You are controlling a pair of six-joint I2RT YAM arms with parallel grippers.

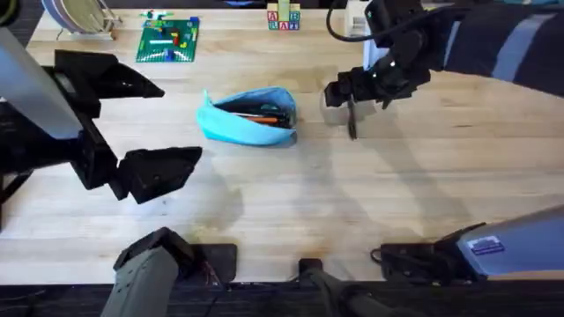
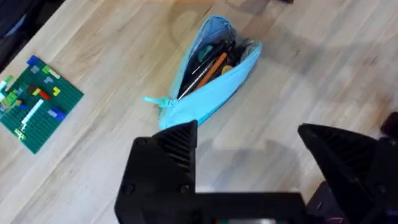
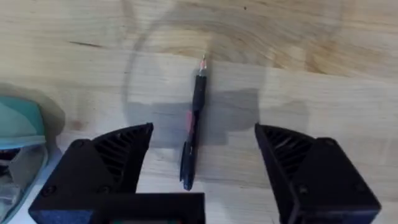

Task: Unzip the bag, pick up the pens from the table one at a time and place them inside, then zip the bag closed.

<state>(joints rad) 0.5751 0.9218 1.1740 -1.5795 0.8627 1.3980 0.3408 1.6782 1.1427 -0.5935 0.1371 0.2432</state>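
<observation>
The light-blue bag [image 1: 250, 117] lies unzipped at the middle of the table [image 1: 370, 194], its mouth gaping. An orange pen [image 2: 210, 68] lies inside the bag [image 2: 208, 81] among dark contents. A black pen [image 1: 352, 121] lies on the wood right of the bag. My right gripper [image 1: 354, 93] hovers just over it, open, and the black pen [image 3: 193, 127] runs down the gap between its fingers [image 3: 109, 163] without touching them. My left gripper [image 1: 181, 123] is held open above the table left of the bag, with nothing between its fingers [image 2: 165, 163].
A green building-brick plate [image 1: 168, 40] lies at the back left, also seen in the left wrist view [image 2: 34, 102]. Letter blocks [image 1: 284, 18] stand at the back edge. A fan-like object [image 1: 75, 16] sits in the far left corner.
</observation>
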